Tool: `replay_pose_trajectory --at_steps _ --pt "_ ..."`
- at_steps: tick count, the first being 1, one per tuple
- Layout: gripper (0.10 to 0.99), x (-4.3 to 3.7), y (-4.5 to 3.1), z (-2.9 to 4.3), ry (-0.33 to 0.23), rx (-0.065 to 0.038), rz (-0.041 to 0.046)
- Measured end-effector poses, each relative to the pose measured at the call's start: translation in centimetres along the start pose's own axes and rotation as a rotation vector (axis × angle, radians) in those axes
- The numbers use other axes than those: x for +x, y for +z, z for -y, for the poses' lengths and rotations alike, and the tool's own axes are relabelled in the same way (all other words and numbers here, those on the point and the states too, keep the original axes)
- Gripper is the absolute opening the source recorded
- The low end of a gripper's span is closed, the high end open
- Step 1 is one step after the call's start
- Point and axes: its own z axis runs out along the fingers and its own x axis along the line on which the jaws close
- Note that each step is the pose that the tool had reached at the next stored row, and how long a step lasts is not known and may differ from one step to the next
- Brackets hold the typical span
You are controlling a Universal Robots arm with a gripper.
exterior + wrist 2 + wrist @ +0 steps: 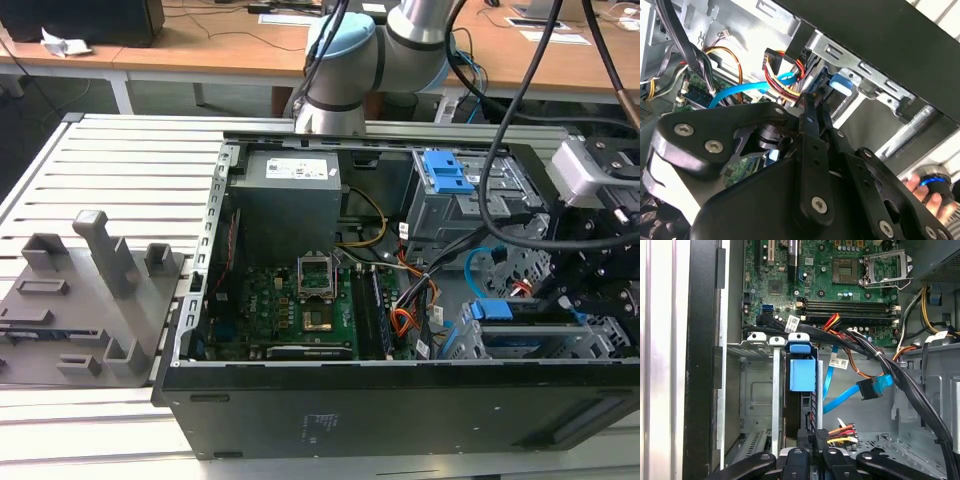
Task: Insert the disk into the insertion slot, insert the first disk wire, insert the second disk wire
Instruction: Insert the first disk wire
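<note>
The disk [801,374], grey in its bright blue carrier, sits edge-on inside the insertion slot [756,390], the silvery cage at the case's corner. In the exterior view the disk [530,320] lies in the slot [600,345] at the right. My gripper [815,439] is shut on the dark plug of the first disk wire [842,431], a red, yellow and orange lead, right at the disk's rear edge. In the second wrist view the fingertips [809,107] meet where those wires [785,85] end. The second disk wire [870,388], light blue with a dark plug, hangs loose beside it.
The motherboard [840,285] lies beyond the cage, and a thick black cable bundle [900,375] crosses beside the blue cable. A taller grey bay with a blue latch [447,175] stands behind. A hand [922,192] shows outside the case. Grey fixtures [100,290] sit at the exterior view's left.
</note>
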Motion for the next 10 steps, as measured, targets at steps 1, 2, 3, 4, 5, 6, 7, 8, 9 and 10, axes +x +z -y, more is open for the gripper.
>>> replay_pose_trajectory --at_steps 1,2,3,4,5,6,7,8,9,10 --pt "0.173 -0.01 -0.1 -0.01 0.0 0.0 -0.0021" --pt "0.235 -0.01 -0.13 -0.01 0.0 0.0 -0.0029" --pt "0.235 0.0 -0.13 -0.01 0.0 0.0 -0.0028" --pt "0.235 0.0 -0.2 -0.01 0.0 0.0 -0.0026" --pt "0.235 -0.02 -0.39 -0.02 0.0 0.0 -0.0032" --pt "0.235 -0.03 -0.67 -0.04 0.0 0.0 -0.0028" --pt "0.235 -0.05 -1.01 -0.07 0.0 0.0 -0.0029" --pt "0.235 -0.08 -1.48 -0.09 0.0 0.0 -0.0028" --pt "0.235 -0.1 -1.88 -0.12 0.0 0.0 -0.0027" --pt "0.235 -0.12 -2.37 -0.15 0.0 0.0 -0.0027"
